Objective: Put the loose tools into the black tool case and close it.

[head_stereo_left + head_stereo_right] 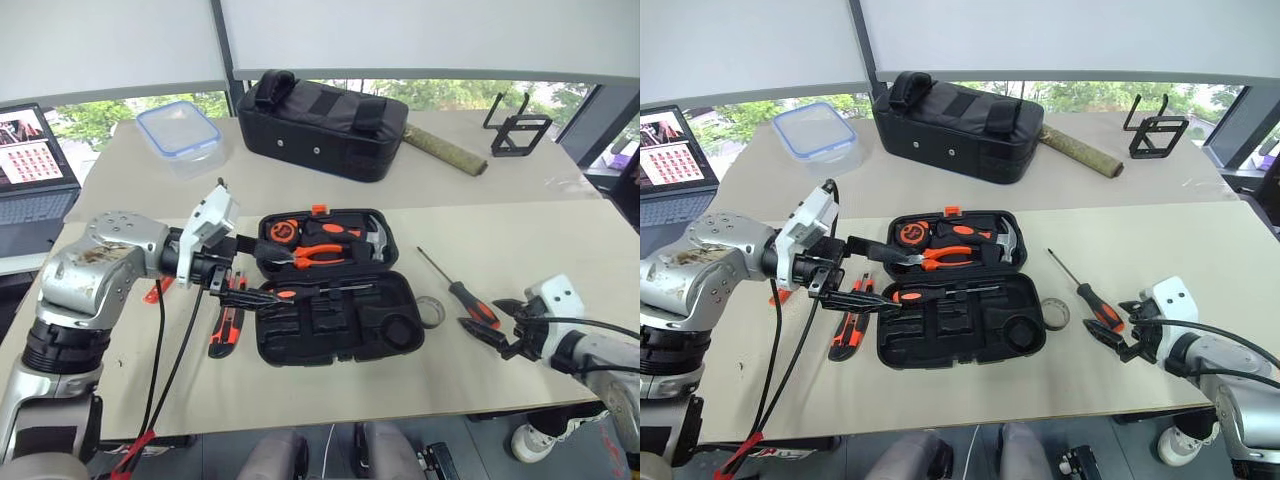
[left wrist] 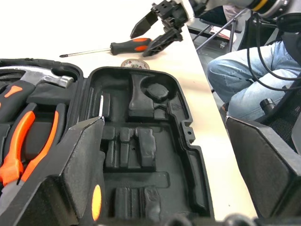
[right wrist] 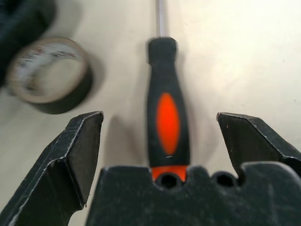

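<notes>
While the black tool case [image 1: 335, 300] lies open near the middle of the table [image 1: 520, 240], its lid half holds pliers [image 1: 318, 255], a hammer [image 1: 372, 238] and a tape measure [image 1: 283, 231], and one orange-and-black screwdriver [image 1: 310, 291] lies along the hinge. Left of the case, the utility knife [image 1: 225, 330] lies just beside its edge. The left tool [image 1: 238, 268] hovers with fingers spread over the case's left rim. To the right, the tape roll [image 1: 430, 312] sits just beside the case, and a second screwdriver [image 1: 458, 291] lies on bare table beyond it, well clear of the front edge. The right tool [image 1: 492, 322] hangs at that screwdriver's handle end.

From the left wrist, the moulded slots of the near half stand open between the two spread fingers [image 2: 84, 165].

From the right wrist, the screwdriver handle [image 3: 168, 123] lies between the right tool's parted fingers [image 3: 77, 155], neither pad touching it, with the tape roll [image 3: 49, 75] near.
</notes>
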{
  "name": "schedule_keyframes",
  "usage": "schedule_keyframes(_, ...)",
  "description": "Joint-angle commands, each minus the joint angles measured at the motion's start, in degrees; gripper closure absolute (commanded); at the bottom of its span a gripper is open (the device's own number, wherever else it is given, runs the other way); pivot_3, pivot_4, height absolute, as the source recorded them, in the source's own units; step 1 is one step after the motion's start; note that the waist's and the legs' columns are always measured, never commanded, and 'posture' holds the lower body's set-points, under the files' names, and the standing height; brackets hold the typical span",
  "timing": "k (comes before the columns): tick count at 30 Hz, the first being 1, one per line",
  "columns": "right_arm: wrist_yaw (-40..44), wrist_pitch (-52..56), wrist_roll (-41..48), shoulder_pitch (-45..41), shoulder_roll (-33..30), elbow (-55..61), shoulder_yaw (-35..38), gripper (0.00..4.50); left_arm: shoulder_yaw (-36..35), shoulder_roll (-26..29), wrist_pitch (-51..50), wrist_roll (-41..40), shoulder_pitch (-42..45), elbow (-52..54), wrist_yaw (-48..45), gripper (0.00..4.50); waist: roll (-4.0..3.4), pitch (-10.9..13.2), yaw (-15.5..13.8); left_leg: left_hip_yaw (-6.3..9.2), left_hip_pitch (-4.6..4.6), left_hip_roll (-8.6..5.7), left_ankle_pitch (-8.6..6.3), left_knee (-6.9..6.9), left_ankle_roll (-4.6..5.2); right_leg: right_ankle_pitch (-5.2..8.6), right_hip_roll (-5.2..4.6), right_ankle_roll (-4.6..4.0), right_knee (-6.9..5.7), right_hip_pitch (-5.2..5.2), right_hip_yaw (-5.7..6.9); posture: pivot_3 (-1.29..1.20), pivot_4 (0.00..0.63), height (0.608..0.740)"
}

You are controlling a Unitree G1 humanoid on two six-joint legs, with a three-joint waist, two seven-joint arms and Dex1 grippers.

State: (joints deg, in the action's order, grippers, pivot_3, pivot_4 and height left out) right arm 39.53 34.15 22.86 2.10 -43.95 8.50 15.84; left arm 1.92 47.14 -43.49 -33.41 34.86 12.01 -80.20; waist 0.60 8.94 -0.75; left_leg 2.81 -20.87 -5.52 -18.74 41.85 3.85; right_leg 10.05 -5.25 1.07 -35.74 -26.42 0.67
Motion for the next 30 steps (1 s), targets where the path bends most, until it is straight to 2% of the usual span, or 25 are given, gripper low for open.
schedule_keyframes(1, 1.6, -3.6, -1.1, -1.5, -0.2, -3.6, 0.4, 1.77, -1.1, 1.7, 0.0, -1.3, 0.2, 2.4, 0.7, 0.0, 0.0, 0.0, 0.1, 0.0, 0.06, 0.0, 0.0, -0.01, 0.0, 0.0, 0.01, 0.0, 0.02, 0.06, 0.0, 0.0, 0.15, 0.714)
schedule_keyframes(6, 5.0, -4.5, 0.8, -2.9, -2.5, -4.5, 3.3, 3.45, -1.0, 3.0, 0.6, -1.2, -0.6, 3.5, 1.0, 0.0, -0.01, 0.0, 0.1, 0.0, 0.17, 0.0, -0.01, -0.05, 0.0, 0.01, 0.01, -0.01, 0.01, 0.13, -0.03, 0.0, 0.15, 0.714)
schedule_keyframes(12, 16.8, -4.8, 6.6, -11.2, -9.2, -1.8, 3.2, 3.49, -0.7, 5.2, 1.3, -0.8, -1.9, 3.9, 0.1, 0.0, -0.15, 0.1, 0.4, -0.09, 0.18, 0.0, -0.01, -0.05, 0.0, 0.01, 0.03, -0.01, 0.01, 0.11, -0.02, 0.0, 0.15, 0.714)
schedule_keyframes(17, 31.3, -11.4, 4.9, -17.7, -13.7, 4.9, -8.2, 3.49, 0.5, 8.6, 5.1, 1.0, -3.7, 3.8, -3.0, 0.0, -0.15, 0.1, 0.7, -0.02, 0.21, 0.08, -0.01, -0.17, -0.01, 0.05, 0.05, -0.06, 0.02, 0.11, -0.01, 0.0, 0.15, 0.714)
schedule_keyframes(20, 35.5, -15.8, -0.3, -25.7, -10.8, 5.2, -18.9, 3.49, 0.5, 9.9, 5.8, 1.2, -3.8, 3.3, -4.0, 0.0, -0.09, 0.2, 0.7, -0.04, 0.19, 0.07, -0.01, -0.12, 0.0, 0.04, 0.03, -0.06, 0.07, 0.14, 0.03, 0.0, 0.15, 0.714)
schedule_keyframes(23, 36.5, -23.0, -7.7, -32.2, -6.5, -0.6, -26.3, 3.49, 0.1, 11.0, 5.2, 0.6, -3.9, 3.9, -4.4, 0.0, 0.02, 0.2, 0.8, -0.04, 0.17, 0.07, -0.02, -0.09, 0.0, 0.04, 0.02, -0.06, 0.05, 0.11, 0.05, 0.0, 0.15, 0.714)
schedule_keyframes(27, 36.3, -28.4, -13.9, -39.1, -1.7, -10.7, -31.5, 3.49, -0.4, 11.3, 4.7, 0.5, -4.0, 4.3, -3.5, 0.0, 0.07, 0.3, 0.4, -0.01, 0.09, 0.04, -0.01, -0.06, -0.01, 0.04, 0.02, -0.06, 0.03, 0.03, 0.13, 0.0, 0.15, 0.714)
schedule_keyframes(30, 37.3, -32.0, -17.1, -41.8, -0.7, -16.5, -33.2, 3.49, -1.0, 11.4, 4.4, 0.3, -3.9, 4.4, -2.7, 0.0, 0.07, 0.3, 0.3, -0.03, 0.0, 0.01, -0.01, -0.05, -0.01, 0.04, 0.0, -0.06, 0.02, -0.08, 0.14, 0.0, 0.15, 0.714)
